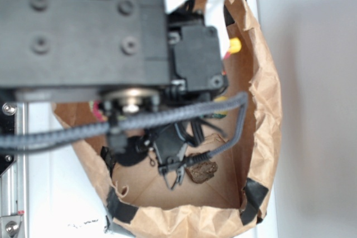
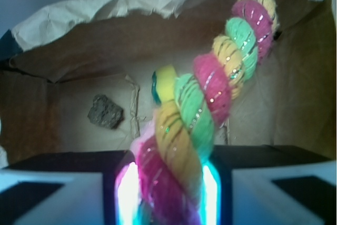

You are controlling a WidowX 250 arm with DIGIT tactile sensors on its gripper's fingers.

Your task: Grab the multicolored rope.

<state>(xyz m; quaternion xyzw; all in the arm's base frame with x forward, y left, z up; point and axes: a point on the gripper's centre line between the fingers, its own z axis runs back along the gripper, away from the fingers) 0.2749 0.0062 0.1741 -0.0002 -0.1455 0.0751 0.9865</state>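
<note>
In the wrist view, nearest the camera, the fingers (image 2: 167, 193) are pinching the rope (image 2: 181, 130) at its lower part, the twisted red, yellow and green strands rising up and right toward the far rim of the paper bag (image 2: 79, 9). Beyond it a small dark lump (image 2: 105, 111) lies on the bag floor. The grab looks made; what remains, at most, is lifting the rope clear.
</note>
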